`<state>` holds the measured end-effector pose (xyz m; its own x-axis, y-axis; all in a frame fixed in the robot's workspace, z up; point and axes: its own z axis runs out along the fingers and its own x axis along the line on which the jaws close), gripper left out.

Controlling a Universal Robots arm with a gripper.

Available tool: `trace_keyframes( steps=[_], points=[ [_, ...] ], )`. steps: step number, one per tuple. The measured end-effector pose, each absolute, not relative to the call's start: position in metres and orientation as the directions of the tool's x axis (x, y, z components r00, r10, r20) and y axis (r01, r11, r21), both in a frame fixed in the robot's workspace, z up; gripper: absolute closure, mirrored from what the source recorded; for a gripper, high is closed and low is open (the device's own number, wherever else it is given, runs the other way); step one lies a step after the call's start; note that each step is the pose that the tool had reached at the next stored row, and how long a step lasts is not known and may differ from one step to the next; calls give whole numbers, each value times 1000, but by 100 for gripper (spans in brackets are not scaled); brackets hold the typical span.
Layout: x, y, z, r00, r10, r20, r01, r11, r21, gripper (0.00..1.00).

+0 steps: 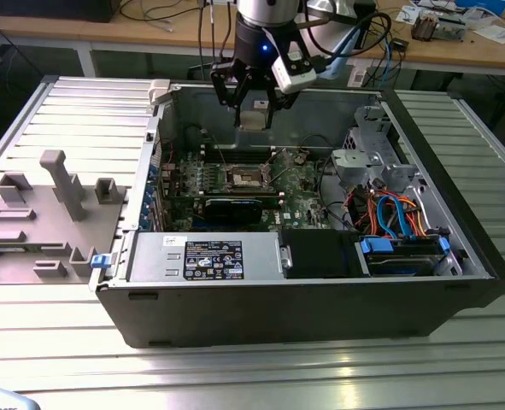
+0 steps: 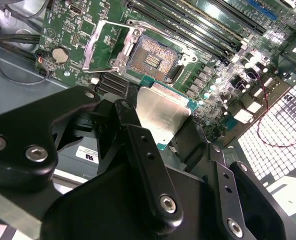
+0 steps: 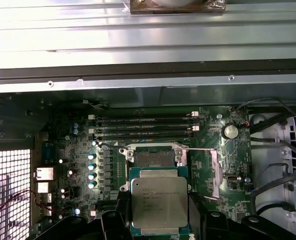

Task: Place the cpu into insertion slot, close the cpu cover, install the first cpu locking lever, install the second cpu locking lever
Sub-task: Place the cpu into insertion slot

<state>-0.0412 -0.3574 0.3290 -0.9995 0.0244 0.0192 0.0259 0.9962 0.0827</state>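
Observation:
My gripper (image 1: 254, 109) hangs over the far side of the open computer case, shut on the cpu (image 1: 254, 119), a flat square chip with a dull silver top. In both wrist views the cpu (image 2: 163, 111) (image 3: 159, 202) sits between black fingers (image 2: 142, 150), held above the board and apart from it. The insertion slot (image 1: 250, 177) (image 2: 150, 60) (image 3: 153, 158) lies open on the green board just beyond the chip, its dark pin field bare. The cpu cover (image 2: 105, 46) (image 3: 215, 172), a silvery frame, is swung open beside the slot.
A grey power supply (image 1: 205, 256) lines the case's near wall, with a black expansion card (image 1: 235, 207) behind it. Drive cage and coloured cables (image 1: 397, 222) fill the exterior view's right. Memory slots (image 3: 142, 127) run beside the socket. A grey fixture (image 1: 47, 205) stands outside at the left.

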Motion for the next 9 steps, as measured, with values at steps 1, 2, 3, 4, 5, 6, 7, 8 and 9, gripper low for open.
trace_keyframes(
  steps=[1, 2, 3, 4, 5, 6, 7, 8, 9],
  points=[
    [-41, -357, 329, -1000, 24, 19, 26, 996, 83, 45],
    [-41, -357, 328, -1000, 25, 19, 26, 996, 83, 45],
    [-42, -357, 328, -1000, 24, 19, 26, 996, 83, 45],
    [-42, -357, 328, -1000, 24, 19, 26, 996, 83, 45],
    [-42, -357, 328, -1000, 24, 19, 26, 996, 83, 45],
    [-42, -357, 328, -1000, 24, 19, 26, 996, 83, 45],
    [-42, -357, 328, -1000, 24, 19, 26, 996, 83, 45],
    [-42, -357, 327, -1000, 24, 19, 26, 996, 83, 45],
    [-42, -357, 327, -1000, 24, 19, 26, 996, 83, 45]
  ],
)
